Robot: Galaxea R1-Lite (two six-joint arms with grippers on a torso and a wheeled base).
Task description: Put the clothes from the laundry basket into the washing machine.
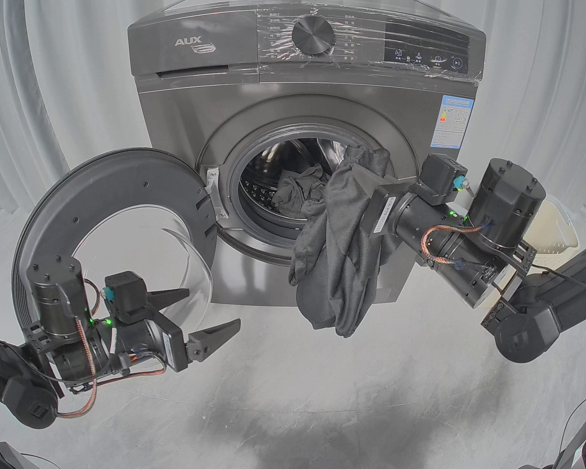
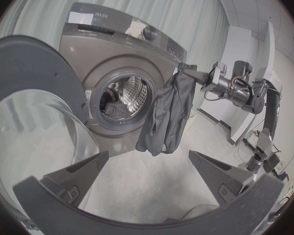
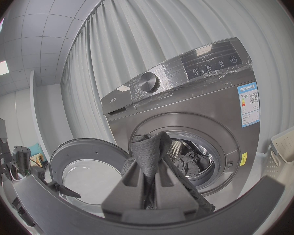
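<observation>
A grey front-loading washing machine stands with its round door swung open to the left. Dark clothes lie inside the drum. My right gripper is shut on a dark grey garment just in front of the drum opening's right side; the cloth hangs down past the opening's lower rim. In the right wrist view the fingers pinch the garment between them. My left gripper is open and holds nothing, low beside the open door. The left wrist view shows the hanging garment.
A cream laundry basket stands to the right of the machine, behind my right arm, its contents hidden. Pale curtains hang behind the machine. The grey floor in front of it is bare.
</observation>
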